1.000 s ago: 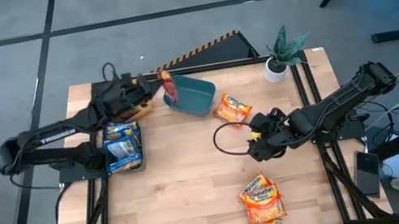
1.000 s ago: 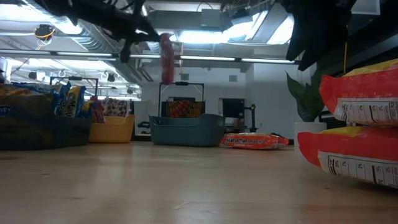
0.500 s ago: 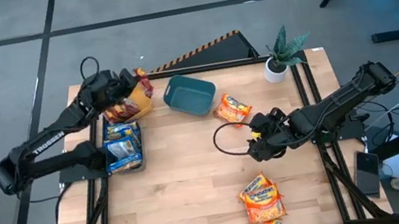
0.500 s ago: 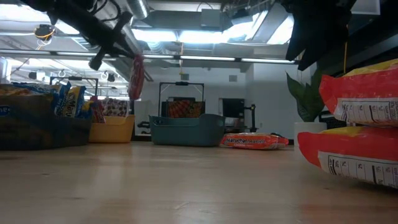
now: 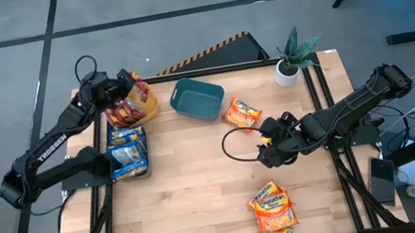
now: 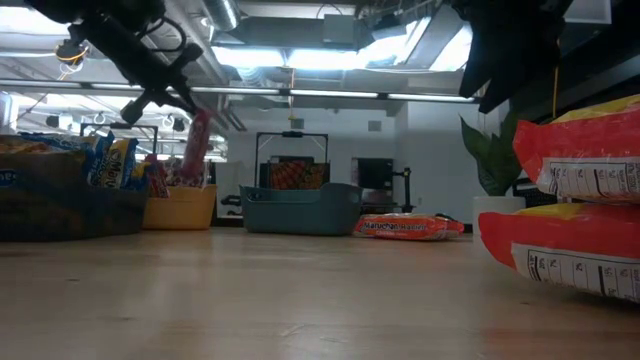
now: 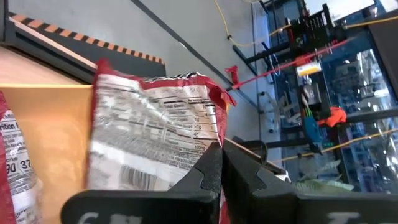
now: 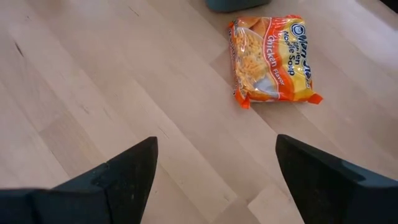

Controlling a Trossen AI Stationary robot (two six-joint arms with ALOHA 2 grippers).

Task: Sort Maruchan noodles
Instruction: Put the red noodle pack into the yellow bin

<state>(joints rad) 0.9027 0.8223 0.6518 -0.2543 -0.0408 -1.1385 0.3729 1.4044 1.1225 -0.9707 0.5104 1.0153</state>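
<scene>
Item 1, table (image 5: 203, 186): pale wood boards, bearing all that follows. You have two arms on it, left at the far left corner, right near the middle.

Item 2, yellow bin (image 5: 147, 103): directly beneath the left claw, already holding red packets. A dark bin (image 5: 110, 165) with blue-silver packets (image 5: 128, 152) lies just beside it, nearer you. A teal bin (image 5: 198, 99), apparently empty, sits well off to the left claw's side, toward the middle of the table.

Item 3, left claw (image 7: 221, 163): fingers pressed together on a red-maroon packet (image 7: 152, 140), pinched at one edge so the packet dangles over the yellow bin. Expect it to be light and limp. The crinkly film looks slippery, so you should grip by the sealed seam, not the bulging middle.

Item 4, right claw (image 8: 214, 162): fingers wide apart, holding nothing, hovering well above bare wood.

Item 5, orange packet (image 8: 268, 57): flat on the table just ahead of the right claw, beside the teal bin. Take it across its short width, or by an end seam if it lies too flat.

Item 6, orange packet stack (image 5: 271, 208): several packets overlapping, behind the right claw at the near edge.

Item 7, potted plant (image 5: 292, 54): far corner, well apart from both claws.
</scene>
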